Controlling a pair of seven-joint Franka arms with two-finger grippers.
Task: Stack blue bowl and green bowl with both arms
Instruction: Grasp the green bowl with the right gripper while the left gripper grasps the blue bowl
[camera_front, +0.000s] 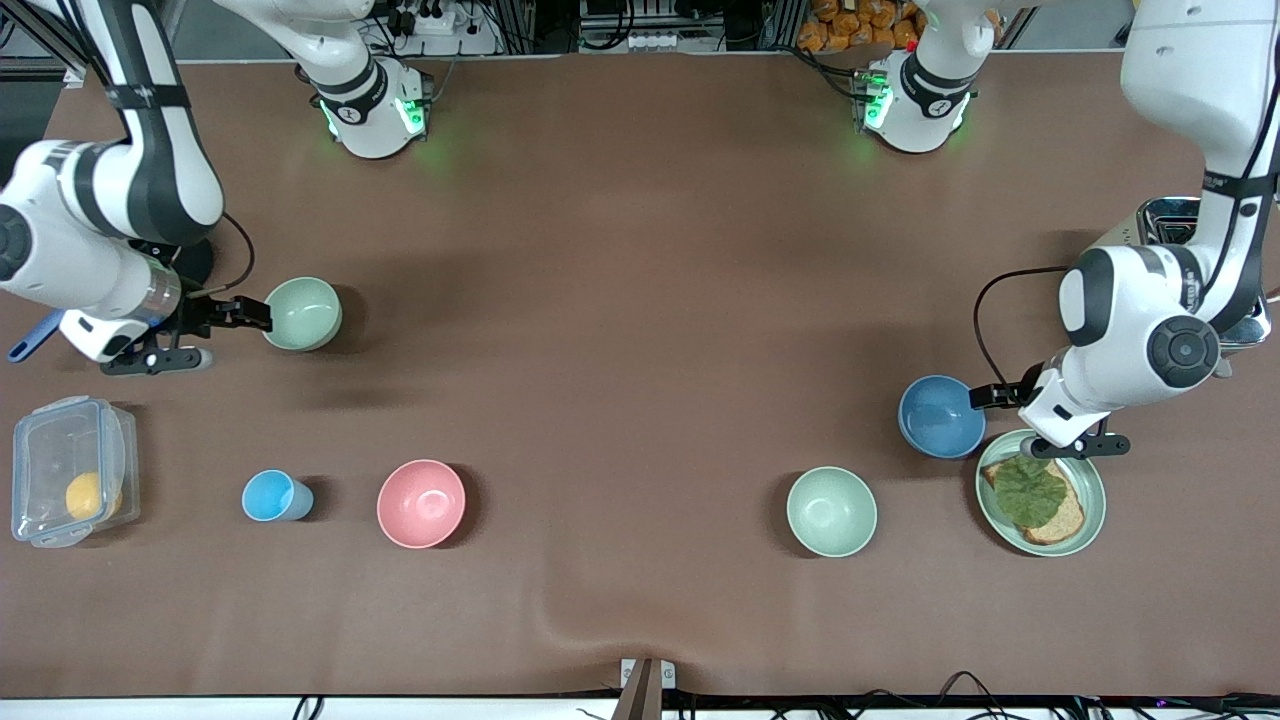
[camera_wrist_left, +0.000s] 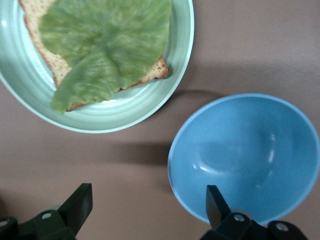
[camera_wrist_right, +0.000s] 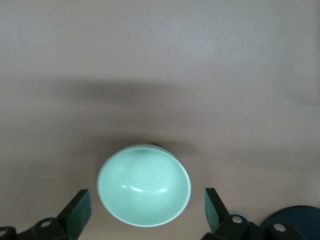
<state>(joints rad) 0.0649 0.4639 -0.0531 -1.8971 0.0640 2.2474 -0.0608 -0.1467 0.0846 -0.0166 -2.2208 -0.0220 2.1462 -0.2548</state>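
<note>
The blue bowl (camera_front: 941, 416) stands toward the left arm's end of the table, beside a green plate. My left gripper (camera_front: 1042, 421) hangs open and empty just over the gap between bowl and plate. In the left wrist view (camera_wrist_left: 148, 196) one fingertip (camera_wrist_left: 214, 196) lies over the blue bowl's (camera_wrist_left: 247, 155) rim and the other over bare table. The pale green bowl (camera_front: 302, 313) stands toward the right arm's end. My right gripper (camera_front: 205, 337) is open and empty beside it. In the right wrist view (camera_wrist_right: 146, 197) the green bowl (camera_wrist_right: 144, 175) sits between and just ahead of the fingers.
A green plate (camera_front: 1092, 487) with bread and lettuce sits by the blue bowl's side. A second, mintier green bowl (camera_front: 831, 511), a pink bowl (camera_front: 421, 503), a light-blue cup (camera_front: 275, 496) and a clear lidded box (camera_front: 72, 485) line the nearer part. A metal object (camera_front: 1170, 220) is under the left arm.
</note>
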